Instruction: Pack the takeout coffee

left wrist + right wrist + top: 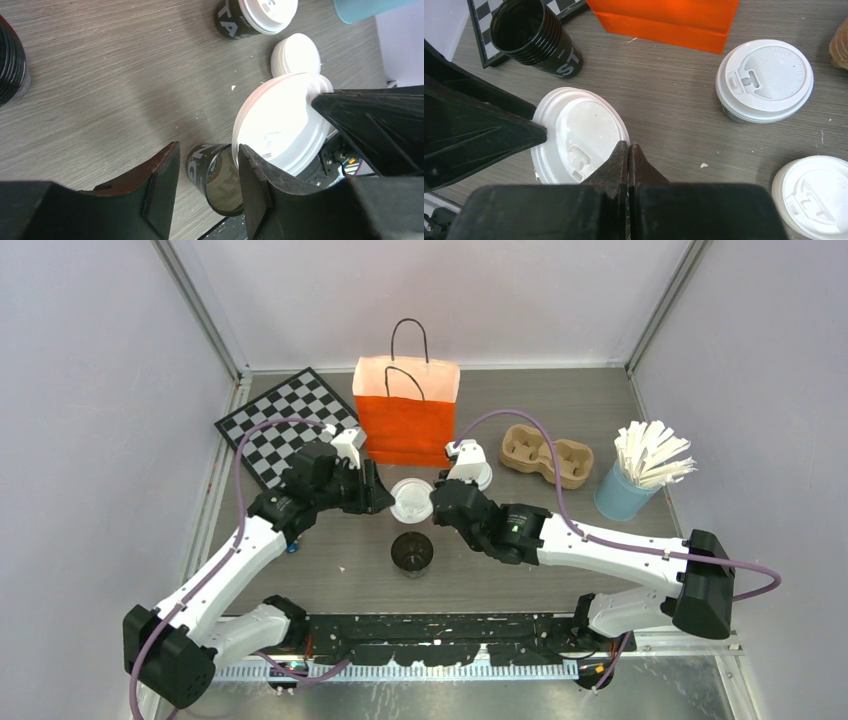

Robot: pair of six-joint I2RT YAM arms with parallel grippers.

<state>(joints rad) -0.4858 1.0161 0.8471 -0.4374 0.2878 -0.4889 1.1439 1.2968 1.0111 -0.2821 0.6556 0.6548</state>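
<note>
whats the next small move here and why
Probably the left gripper should take over the white lid the right one pinches by the rim, for the lidless black cup: that cup stands open just nearer the arms, and the left gripper is open, holding nothing.

black cup [538,41] "ST", lidded cup [252,17] "TA"

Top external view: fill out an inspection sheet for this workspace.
Surface: grey wood-grain table, one white crumb.
Job's things: white-lidded dark takeout cup sits outside the orange paper bag.
Clutter: black lidless cup, checkerboard mat, brown cardboard cup carrier, blue cup of white sticks.
Grippers: left gripper open beside loose white plastic lid; right gripper shut on its rim.
Cables: purple cables loop over both arms.
Surroundings: pale walls, metal frame posts.
</note>
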